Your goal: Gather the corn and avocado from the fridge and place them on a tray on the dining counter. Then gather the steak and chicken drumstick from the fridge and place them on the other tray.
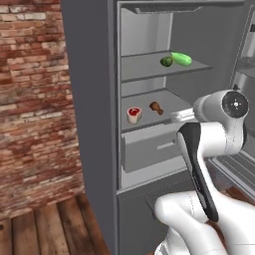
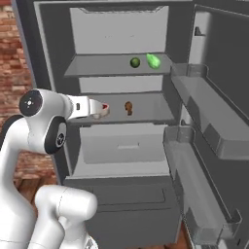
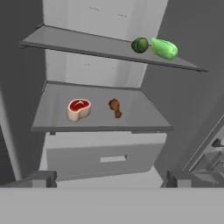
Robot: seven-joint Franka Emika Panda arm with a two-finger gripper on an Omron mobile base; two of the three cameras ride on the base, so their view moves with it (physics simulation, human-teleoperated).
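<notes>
The fridge stands open in front of me. On its upper shelf a dark round avocado (image 1: 166, 61) (image 2: 134, 62) (image 3: 140, 45) lies just left of a light green corn cob (image 1: 182, 59) (image 2: 153, 61) (image 3: 165, 48). One shelf down, a red steak (image 1: 134, 114) (image 2: 104, 106) (image 3: 79, 108) rests left of a brown chicken drumstick (image 1: 156, 107) (image 2: 128, 107) (image 3: 115, 107). My gripper (image 3: 111, 180) is open and empty, held in front of the lower shelf and short of the food. In the right base view my hand partly covers the steak. The trays are out of view.
A closed grey drawer (image 3: 105, 159) sits under the lower shelf. The open fridge door with its bins (image 2: 209, 126) swings out on the right. The fridge's side wall (image 1: 89, 124) and a brick wall (image 1: 30, 99) close off the left, above a wooden floor (image 1: 45, 229).
</notes>
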